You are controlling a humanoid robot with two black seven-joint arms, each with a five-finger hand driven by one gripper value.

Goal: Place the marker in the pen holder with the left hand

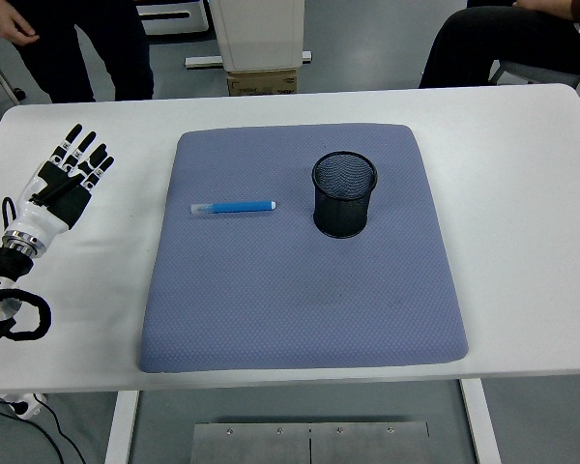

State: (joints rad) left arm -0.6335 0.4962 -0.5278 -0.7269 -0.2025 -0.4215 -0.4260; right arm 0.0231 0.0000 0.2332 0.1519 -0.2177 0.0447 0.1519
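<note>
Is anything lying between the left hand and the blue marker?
No object. In the head view, only bare white table and the mat's left part separate the left hand from the marker.

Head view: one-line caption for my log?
Left hand open beside grey mat; blue marker lies left of empty mesh pen holder.
</note>
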